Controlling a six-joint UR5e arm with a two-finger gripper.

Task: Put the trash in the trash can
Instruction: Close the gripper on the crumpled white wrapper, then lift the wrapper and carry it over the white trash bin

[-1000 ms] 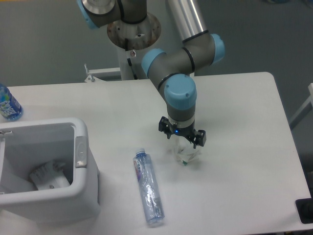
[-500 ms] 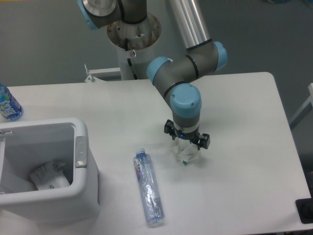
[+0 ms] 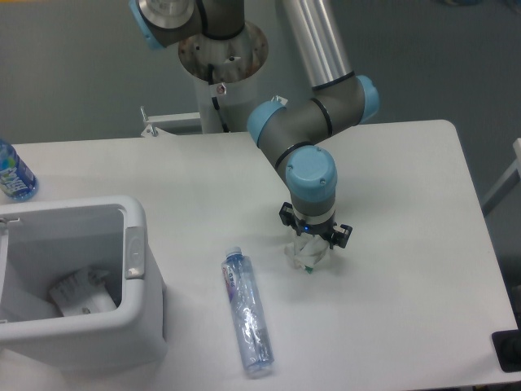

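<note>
The hand (image 3: 314, 244) is low directly over the paper wad (image 3: 307, 255) on the table (image 3: 407, 244), fingers around it, grip unclear, and the trash can (image 3: 134, 248) lies far left.

My arm (image 3: 313, 130) is dark grey at the joints with light blue round end caps, and one long polished silver tube. Its round metal base flange (image 3: 223, 50) looks rust-stained, with bolt holes and a small white tag hanging below. The gripper (image 3: 313, 251) is black, with a small blue light lit on its body
</note>
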